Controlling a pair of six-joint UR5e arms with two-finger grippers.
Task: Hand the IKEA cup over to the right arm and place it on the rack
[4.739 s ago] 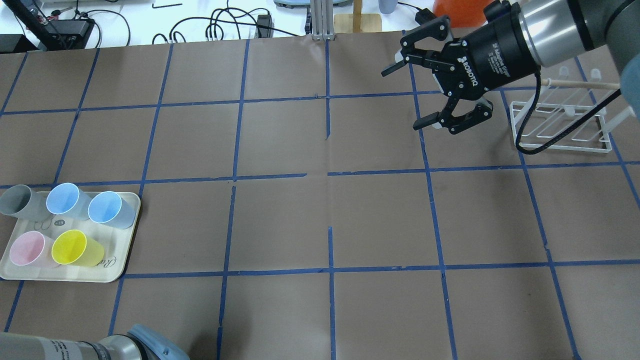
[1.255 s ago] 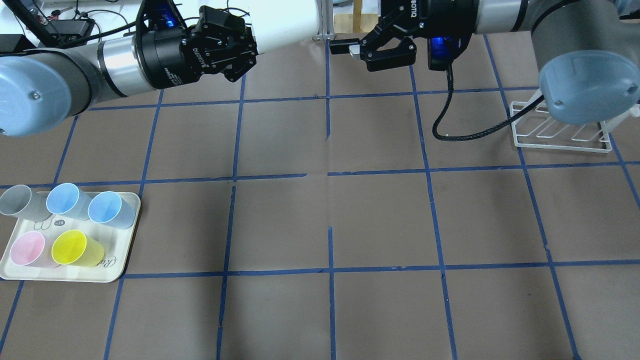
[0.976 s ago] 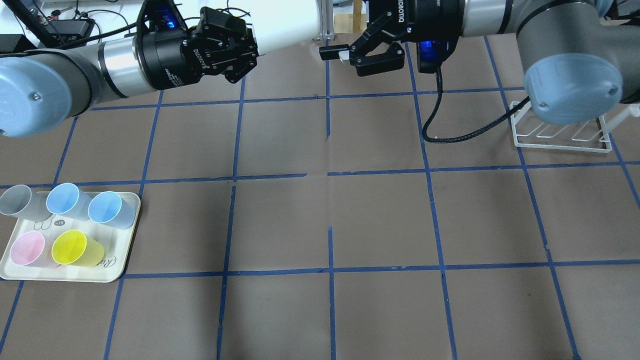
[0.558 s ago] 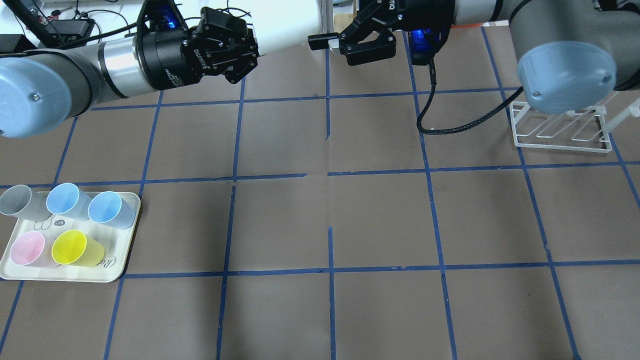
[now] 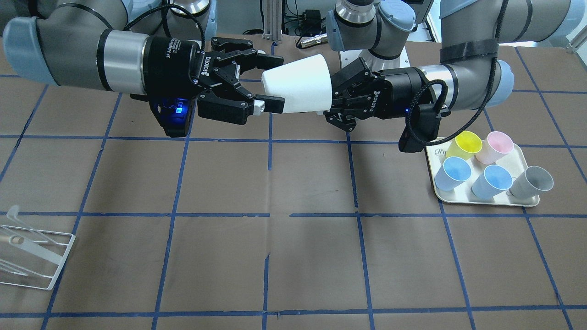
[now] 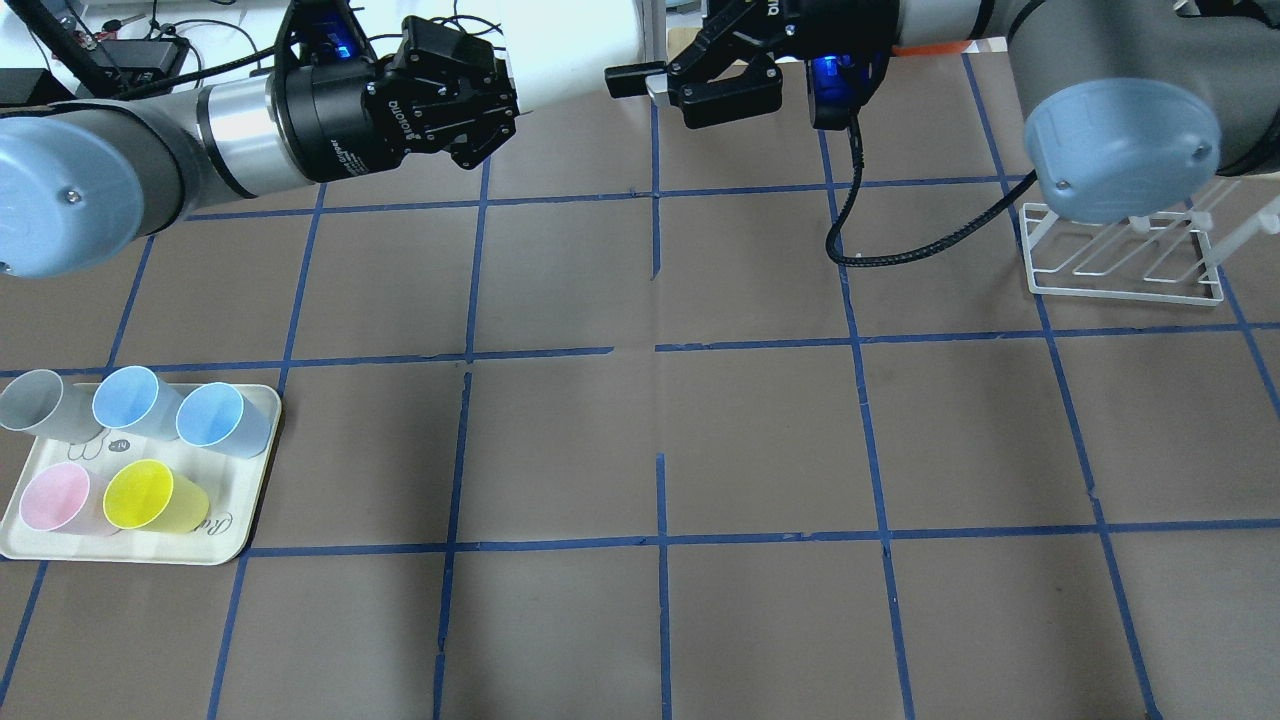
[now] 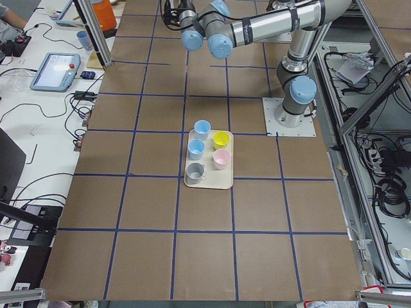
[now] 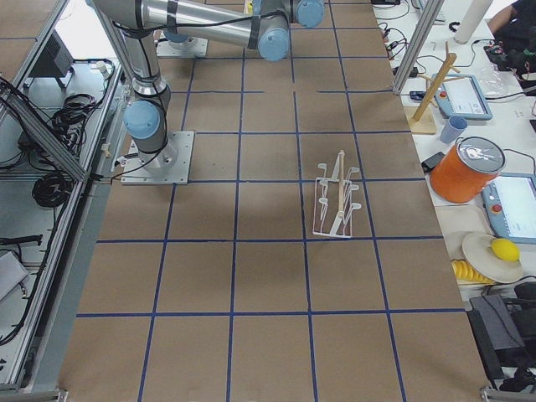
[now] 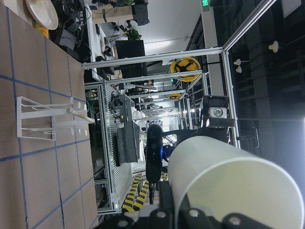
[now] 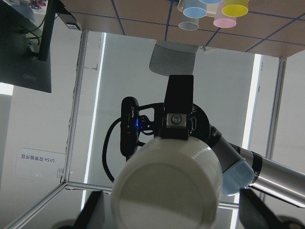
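Front-facing view: shows the cup [image 5: 298, 85] held in the air above the surface [image 5: 293, 256], between two grippers. Shows the left gripper [image 5: 334, 98] pinching the wide mouth end. Shows the right gripper [image 5: 270, 82] with fingers [image 5: 268, 104] spread above and below the narrow base, seemingly not clamped yet. Puts the long axis about level, running across the surface, base toward the right gripper, mouth toward the left one. Shows the rack [image 5: 32, 256] bare, well apart in the lower corner.

Overhead view: catches the cup [image 6: 575, 45] pale against a bright background at the top edge, hard to outline. Shows the left gripper [image 6: 500, 95] closed on it and the right gripper [image 6: 648, 93] gaping at the base end. Shows the rack [image 6: 1120, 270] with no cup on it.

Left side view: shows neither gripper and not the white cup, only a tray [image 7: 209, 160] with five coloured cups [image 7: 221, 138].

Right side view: shows the rack [image 8: 335, 201] with nothing on its prongs, and no cup.

Left wrist view: fills the lower right with the cup [image 9: 238, 186], wall stretching away from the camera.

Right wrist view: looks straight at the cup's round base [image 10: 167, 186], blurred fingers [image 10: 88, 212] flanking it, contact unclear.

Counts as done, by judgement: picking up and presenting. Leaves the right grip, the left release, the carry and the placing on the rack.
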